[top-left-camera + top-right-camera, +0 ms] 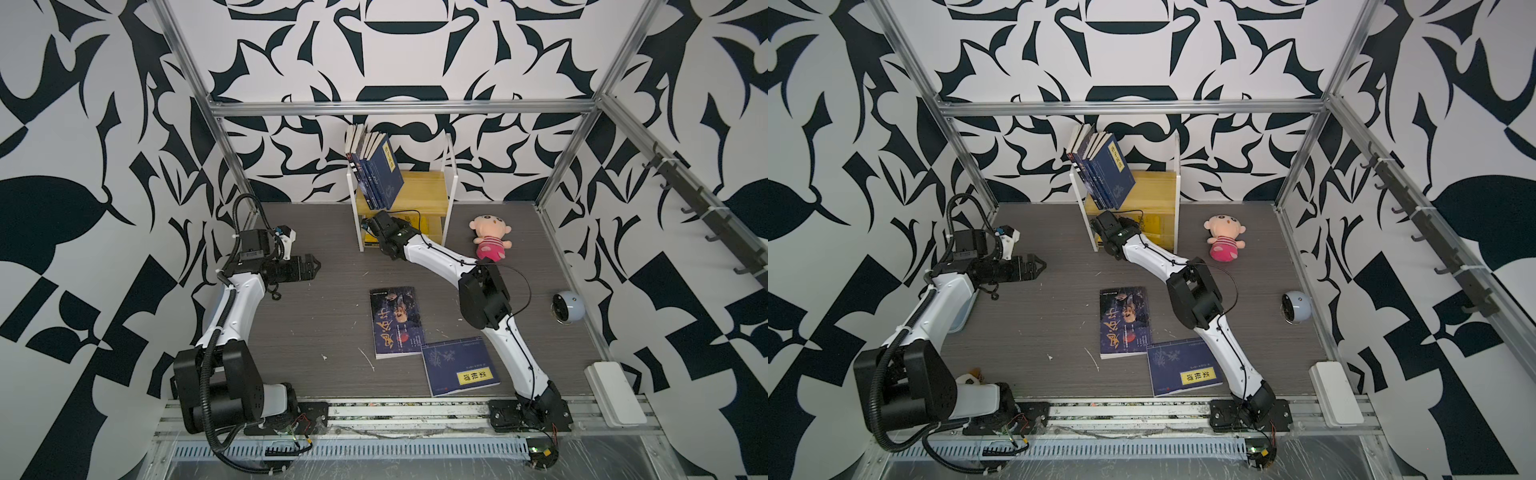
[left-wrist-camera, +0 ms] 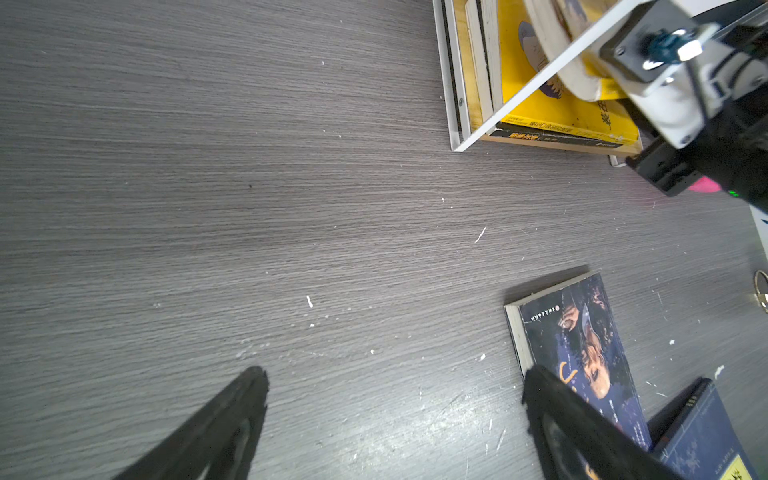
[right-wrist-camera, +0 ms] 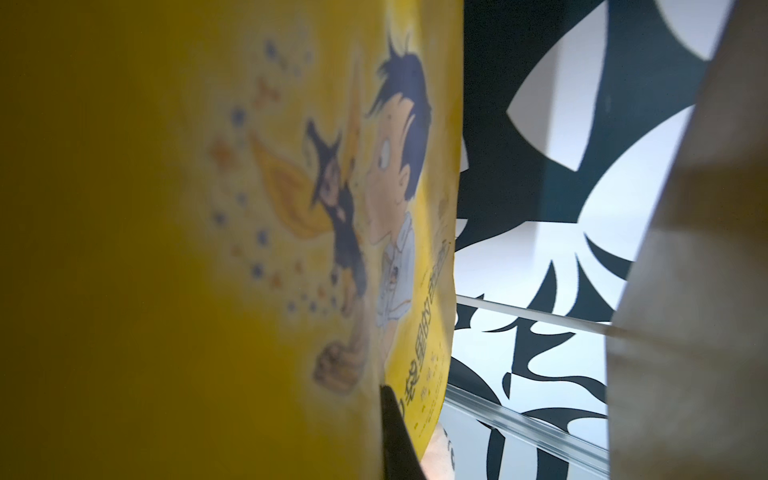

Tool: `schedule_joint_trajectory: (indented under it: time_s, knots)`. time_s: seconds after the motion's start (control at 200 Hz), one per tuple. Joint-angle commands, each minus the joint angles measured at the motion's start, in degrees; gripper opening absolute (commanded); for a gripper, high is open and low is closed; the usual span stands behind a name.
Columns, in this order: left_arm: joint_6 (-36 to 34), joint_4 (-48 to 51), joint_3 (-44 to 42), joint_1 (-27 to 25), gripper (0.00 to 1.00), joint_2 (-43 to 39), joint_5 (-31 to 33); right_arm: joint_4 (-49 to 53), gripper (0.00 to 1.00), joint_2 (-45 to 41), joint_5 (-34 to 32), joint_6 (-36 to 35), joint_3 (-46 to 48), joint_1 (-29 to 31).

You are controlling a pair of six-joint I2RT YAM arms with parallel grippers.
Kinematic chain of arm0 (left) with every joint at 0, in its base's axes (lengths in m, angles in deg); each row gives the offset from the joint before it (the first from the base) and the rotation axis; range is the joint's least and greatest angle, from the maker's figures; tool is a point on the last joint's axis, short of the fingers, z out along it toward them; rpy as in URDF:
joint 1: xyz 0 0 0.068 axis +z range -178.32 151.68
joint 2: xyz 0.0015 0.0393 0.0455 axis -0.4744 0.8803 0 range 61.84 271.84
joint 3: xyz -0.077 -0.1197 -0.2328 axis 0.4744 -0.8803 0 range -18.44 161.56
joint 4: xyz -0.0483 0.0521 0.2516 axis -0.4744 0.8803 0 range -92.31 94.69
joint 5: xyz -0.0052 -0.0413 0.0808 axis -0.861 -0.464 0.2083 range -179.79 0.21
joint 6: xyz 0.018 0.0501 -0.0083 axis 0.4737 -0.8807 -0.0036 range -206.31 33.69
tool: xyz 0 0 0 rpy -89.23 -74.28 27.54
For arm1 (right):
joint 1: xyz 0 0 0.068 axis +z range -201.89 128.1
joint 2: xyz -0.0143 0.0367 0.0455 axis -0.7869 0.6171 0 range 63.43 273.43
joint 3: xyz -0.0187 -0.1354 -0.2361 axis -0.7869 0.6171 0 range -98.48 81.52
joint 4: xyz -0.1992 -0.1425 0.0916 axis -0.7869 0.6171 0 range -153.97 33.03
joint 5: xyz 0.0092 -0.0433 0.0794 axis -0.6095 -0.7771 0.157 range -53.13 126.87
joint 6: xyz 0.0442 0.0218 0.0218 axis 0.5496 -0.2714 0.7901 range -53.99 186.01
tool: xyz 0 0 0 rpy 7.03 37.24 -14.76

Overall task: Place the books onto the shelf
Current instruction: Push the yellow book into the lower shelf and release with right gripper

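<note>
The shelf (image 1: 450, 178) stands at the back of the table, with several navy books (image 1: 380, 174) leaning on its upper board. My right gripper (image 1: 374, 224) reaches into the lower tier and is shut on the yellow book (image 3: 208, 249), whose cartoon cover fills the right wrist view. That book (image 2: 552, 108) bends upward inside the tier. A dark book with gold calligraphy (image 1: 397, 322) and a navy book with a yellow label (image 1: 459, 368) lie flat on the table. My left gripper (image 1: 316, 266) hovers open and empty at the left, apart from them.
A pink plush doll (image 1: 490, 237) lies right of the shelf. A round white gadget (image 1: 568, 306) sits by the right wall, and a white box (image 1: 613, 390) at the front right corner. Aluminium posts frame the table.
</note>
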Motion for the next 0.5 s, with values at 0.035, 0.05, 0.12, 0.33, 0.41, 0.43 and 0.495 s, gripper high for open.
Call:
schedule_joint_trajectory:
  time_s: [0.035,0.05,0.12,0.33,0.41,0.43,0.495]
  knots:
    - [0.4,-0.1,-0.9,0.3,1.0,-1.4,-1.3,-1.9,0.0,-2.2,-2.9,2.3,-4.1,-0.6]
    - [0.4,-0.1,-0.9,0.2,1.0,-1.4,-1.3,-1.9,0.0,-2.2,-2.9,2.4,-4.2,-0.6]
    - [0.4,-0.1,-1.0,0.3,1.0,-1.3,-1.3,-1.3,0.07,-2.2,-2.4,3.5,-4.5,-0.6]
    - [0.4,-0.2,-0.9,0.3,1.0,-1.3,-1.2,1.2,0.38,-3.4,0.7,3.9,-5.2,0.6]
    - [0.5,-0.3,-0.9,0.3,1.0,-1.3,-1.2,2.5,0.45,-4.6,3.0,3.9,-4.8,1.6]
    - [0.4,-0.2,-0.9,0.3,1.0,-1.3,-1.2,2.7,0.46,-5.0,3.5,3.9,-4.7,1.7]
    - [0.5,-0.3,-0.9,0.3,1.0,-1.3,-1.2,3.5,0.47,-6.1,5.2,3.9,-4.1,2.2]
